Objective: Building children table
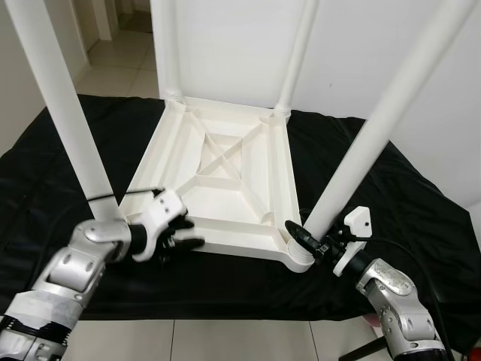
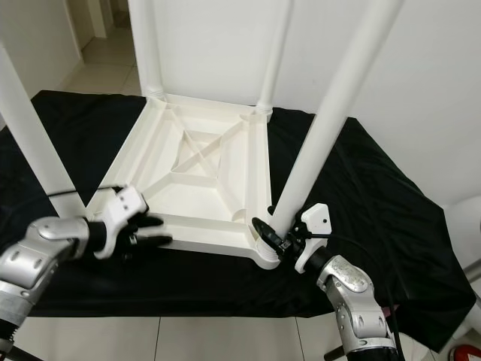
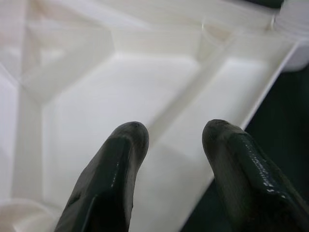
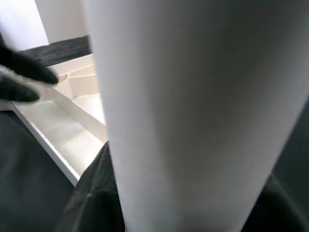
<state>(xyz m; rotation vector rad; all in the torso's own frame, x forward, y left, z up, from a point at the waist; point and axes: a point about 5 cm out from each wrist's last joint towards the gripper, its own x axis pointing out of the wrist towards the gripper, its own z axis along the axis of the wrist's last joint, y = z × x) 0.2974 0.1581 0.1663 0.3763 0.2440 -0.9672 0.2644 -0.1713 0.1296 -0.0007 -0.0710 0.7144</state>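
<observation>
Here I see the white children's table [image 1: 225,177] lying upside down on a black cloth [image 1: 391,188], all four legs standing up. My right gripper [image 1: 307,239] grasps the near right leg [image 1: 368,147] at its base. My left gripper [image 1: 180,233], fingers [image 3: 116,164] spread apart, moves over the tabletop's near edge.

We see all four table legs [image 1: 379,131] run off the top edge, and the right gripper's [image 1: 307,242] far finger hides behind one.
</observation>
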